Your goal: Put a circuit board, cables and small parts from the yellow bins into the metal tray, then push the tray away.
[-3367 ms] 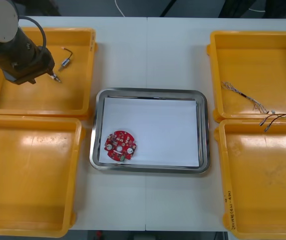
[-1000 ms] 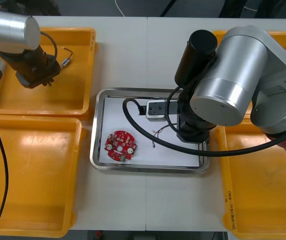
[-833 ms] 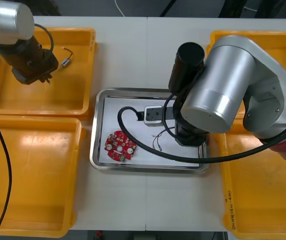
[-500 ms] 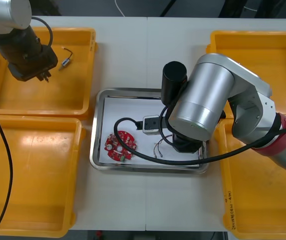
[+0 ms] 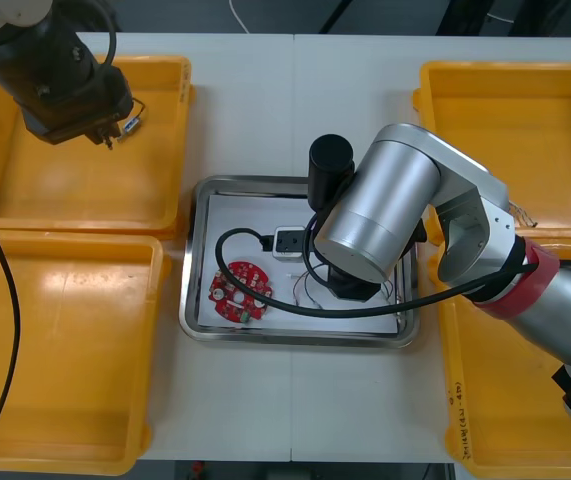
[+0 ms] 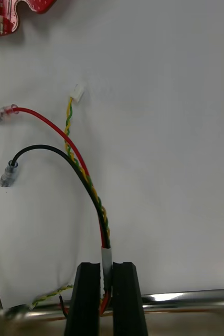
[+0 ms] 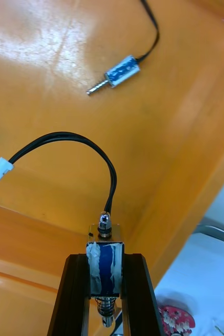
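You find the metal tray (image 5: pixel 189 262) between two bins (image 5: pixel 65 350) per side. The circuit board (image 5: pixel 231 301) lies in its near left corner; right of it, the right gripper (image 6: pixel 106 268) holds cables (image 6: pixel 85 173) over the tray. The left gripper (image 7: pixel 105 256) holds a small metal part (image 7: pixel 106 265) over the far left bin (image 5: pixel 65 190), where a second part (image 7: pixel 121 71) lies.

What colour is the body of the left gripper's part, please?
Blue, on the small metal part; left wrist view.
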Action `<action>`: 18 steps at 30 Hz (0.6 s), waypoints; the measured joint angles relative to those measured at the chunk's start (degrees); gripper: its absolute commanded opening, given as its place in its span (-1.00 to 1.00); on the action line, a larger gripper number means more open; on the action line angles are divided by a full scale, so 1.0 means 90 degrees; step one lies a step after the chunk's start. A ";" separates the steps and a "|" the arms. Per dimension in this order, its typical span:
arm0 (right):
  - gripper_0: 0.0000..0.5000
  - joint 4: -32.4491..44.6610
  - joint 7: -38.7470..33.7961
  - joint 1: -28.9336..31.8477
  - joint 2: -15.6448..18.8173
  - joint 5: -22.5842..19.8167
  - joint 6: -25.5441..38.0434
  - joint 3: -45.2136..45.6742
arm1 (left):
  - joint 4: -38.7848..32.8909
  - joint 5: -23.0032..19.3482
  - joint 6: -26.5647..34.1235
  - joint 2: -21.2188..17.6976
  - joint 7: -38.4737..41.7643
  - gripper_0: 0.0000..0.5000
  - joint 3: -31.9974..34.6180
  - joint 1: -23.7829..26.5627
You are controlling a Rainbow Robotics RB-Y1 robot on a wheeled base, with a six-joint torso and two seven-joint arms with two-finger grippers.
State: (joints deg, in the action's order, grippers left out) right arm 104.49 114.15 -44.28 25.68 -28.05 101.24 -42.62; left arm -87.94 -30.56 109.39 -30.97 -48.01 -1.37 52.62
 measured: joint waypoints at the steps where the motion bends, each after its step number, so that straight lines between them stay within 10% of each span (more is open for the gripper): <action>1: 1.00 -0.0026 0.0000 0.0002 -0.0002 0.0000 -0.0037 -0.0001 | -0.0138 -0.0067 0.0005 0.0000 0.0000 -1.00 0.0000 -0.0036; 18: 1.00 0.0034 0.0002 0.0012 -0.0006 0.0016 0.0412 0.0146 | -0.1646 -0.0781 0.0021 0.0001 -0.0002 -1.00 -0.0098 -0.0601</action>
State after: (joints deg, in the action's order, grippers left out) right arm 104.79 114.17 -44.17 25.62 -27.91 104.94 -41.30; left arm -102.75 -37.58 109.58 -30.96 -48.03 -2.25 47.21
